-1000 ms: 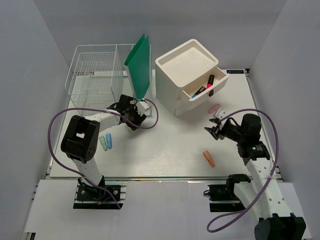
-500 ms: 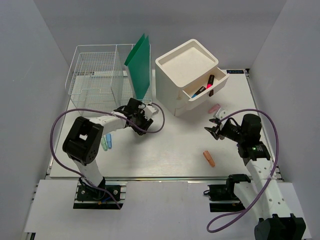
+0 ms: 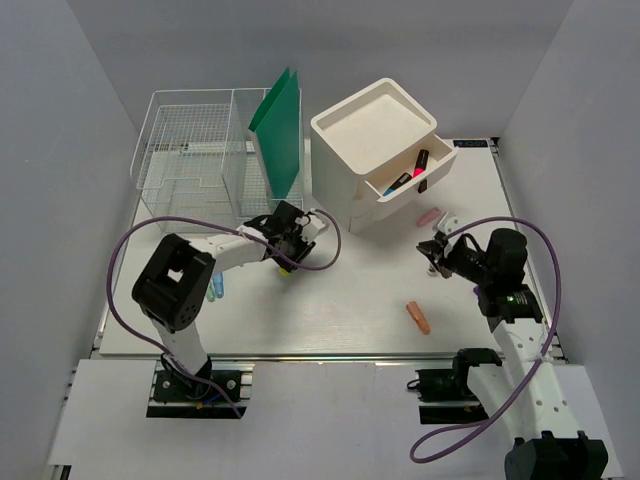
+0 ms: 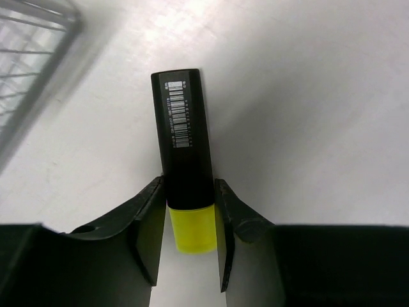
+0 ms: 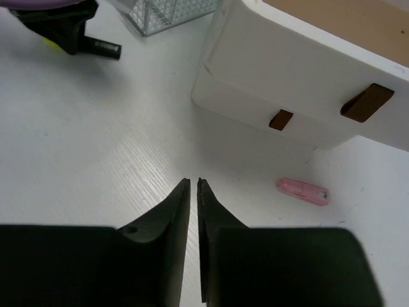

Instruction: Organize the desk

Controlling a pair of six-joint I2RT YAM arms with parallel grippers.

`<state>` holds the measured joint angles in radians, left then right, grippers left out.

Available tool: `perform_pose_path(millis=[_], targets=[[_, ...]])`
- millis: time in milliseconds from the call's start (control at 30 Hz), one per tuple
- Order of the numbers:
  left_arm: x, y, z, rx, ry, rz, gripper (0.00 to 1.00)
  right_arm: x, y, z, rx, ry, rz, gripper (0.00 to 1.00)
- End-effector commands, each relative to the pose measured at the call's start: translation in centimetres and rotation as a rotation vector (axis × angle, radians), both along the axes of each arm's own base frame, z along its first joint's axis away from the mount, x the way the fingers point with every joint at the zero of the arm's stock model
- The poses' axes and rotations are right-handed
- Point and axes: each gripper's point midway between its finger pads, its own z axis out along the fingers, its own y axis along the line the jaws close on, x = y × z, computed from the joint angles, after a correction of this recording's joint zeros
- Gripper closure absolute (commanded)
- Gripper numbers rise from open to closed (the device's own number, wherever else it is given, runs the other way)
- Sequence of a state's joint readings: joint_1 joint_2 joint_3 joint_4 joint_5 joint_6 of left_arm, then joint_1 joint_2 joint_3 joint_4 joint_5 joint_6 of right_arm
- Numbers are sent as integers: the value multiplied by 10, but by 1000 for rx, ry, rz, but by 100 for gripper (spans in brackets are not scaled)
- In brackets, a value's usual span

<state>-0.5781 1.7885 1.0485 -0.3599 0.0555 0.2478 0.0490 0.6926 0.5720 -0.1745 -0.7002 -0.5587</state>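
In the left wrist view the fingers [image 4: 148,224] of your left gripper [image 4: 190,192] pinch the black and yellow marker [image 4: 184,141], so lift it straight and slow; in the right wrist view the right gripper [image 5: 194,188] has its tips nearly together, holding nothing; in the top view the white desk [image 3: 340,300] lies flat under both arms, with bare room beside the marker.

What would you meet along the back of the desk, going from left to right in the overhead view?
wire basket → green folder → drawer box
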Motion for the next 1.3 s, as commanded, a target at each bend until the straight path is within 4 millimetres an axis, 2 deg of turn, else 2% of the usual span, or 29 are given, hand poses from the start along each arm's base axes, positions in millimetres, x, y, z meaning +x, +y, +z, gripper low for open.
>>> perform_pose_path(millis=[0,33,67,100,167,200,300,333,400,467,500,533,633,667,733,767,800,867,900,933,967,1000,1033,1067,1100,1133,1167,1200,1267], targets=[[-61,25,-24,127,171,-30,88,8,-4,22,39,-45,-47,86],[-65,22,-22,118,167,-43,90,10,-7,24,47,-47,-75,90],[-69,16,-16,100,162,-58,93,12,-9,26,66,-36,-95,100],[-68,11,-2,56,138,-65,97,14,-11,29,89,-24,-130,100],[-72,3,12,13,119,-87,100,23,-22,34,119,-11,-227,100],[-71,-4,31,-42,84,-98,100,25,-24,36,129,-11,-245,100],[-74,-17,64,-134,34,-132,100,26,-27,37,138,-7,-266,100],[-75,-24,88,-200,-12,-155,100,26,-28,39,144,-8,-271,100],[-75,-33,117,-278,-58,-171,100,27,-30,39,150,-5,-285,100],[-75,-46,164,-402,-142,-203,100,29,-33,40,153,-7,-308,100],[-76,-50,179,-442,-171,-215,100,31,-33,41,157,-10,-319,100],[-72,-56,205,-513,-231,-214,100,34,-40,40,160,-10,-352,100],[-64,-76,258,-652,-325,-249,100,43,-60,46,216,4,-507,100],[-59,-84,260,-671,-319,-258,100,44,-63,46,219,0,-524,100],[-49,-94,298,-740,-389,-265,100,45,-67,46,221,-4,-549,100],[-49,-97,315,-770,-416,-277,100,47,-75,45,226,-3,-579,100],[-27,-115,303,-756,-379,-267,100,46,-75,44,228,0,-575,100],[-13,-128,316,-792,-390,-261,100,46,-76,42,228,5,-579,100],[1,-136,310,-783,-386,-242,100,47,-77,40,225,8,-584,100],[5,-145,330,-829,-394,-220,100,47,-78,39,221,9,-590,100],[10,-150,335,-839,-398,-220,100,47,-79,40,223,8,-591,100],[21,-157,327,-827,-386,-208,100,47,-79,39,222,11,-592,100],[22,-164,345,-849,-412,-222,100,47,-79,39,224,8,-591,100],[27,-168,348,-853,-421,-223,100,47,-79,39,222,9,-590,100],[31,-178,340,-845,-410,-226,100,47,-79,38,222,14,-586,100],[36,-180,350,-855,-435,-230,100,47,-78,39,225,11,-584,100],[36,-186,351,-855,-436,-240,100,49,-78,44,231,-13,-581,100],[46,-191,341,-835,-435,-232,100,49,-78,44,229,-12,-580,100],[48,-201,343,-842,-446,-248,99,49,-79,44,228,-13,-579,100]])
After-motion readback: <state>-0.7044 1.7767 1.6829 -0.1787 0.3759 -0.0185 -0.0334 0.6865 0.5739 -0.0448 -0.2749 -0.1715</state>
